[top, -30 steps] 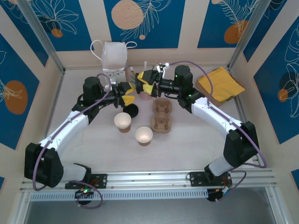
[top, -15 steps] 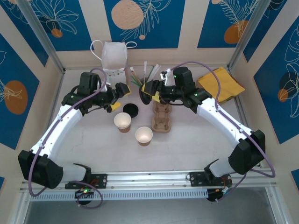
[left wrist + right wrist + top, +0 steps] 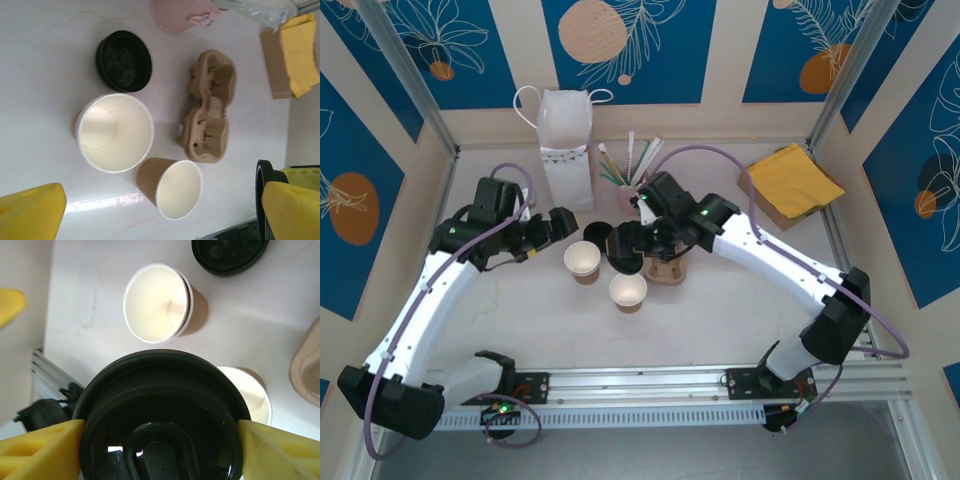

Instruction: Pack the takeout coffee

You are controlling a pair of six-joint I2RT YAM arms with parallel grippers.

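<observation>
Nearer open cup [image 3: 628,290]: brown paper with its pale inside shown, stood upright on the desk [image 3: 740,310] just below the centre of the top view.
Second open cup [image 3: 583,260]: of the same kind, placed up and to the left of the first, apart from it.
Right claw [image 3: 159,452]: clamped on a second black lid — a yellow finger [image 3: 40,452] is pressed to each side of the black lid.
Second black lid: held at the centre of the top view, between the loose black lid and the cup carrier; it is clear of the desk, with no cup under it.
Cup carrier [image 3: 209,120]: moulded pulp with two pockets, laid just right of the held lid and partly covered by the right arm.
Loose black lid [image 3: 123,61]: laid flat on the desk, just above the second open cup.
Left claw [image 3: 563,222]: spread wide, seen left of the loose black lid.
Pink cup [image 3: 175,17]: set further back, with sticks and straws in it.
White paper bag [image 3: 565,150]: stood upright at the back wall, upper left of centre.
Yellow napkins [image 3: 790,178]: stacked at the upper right — on a brown box.
</observation>
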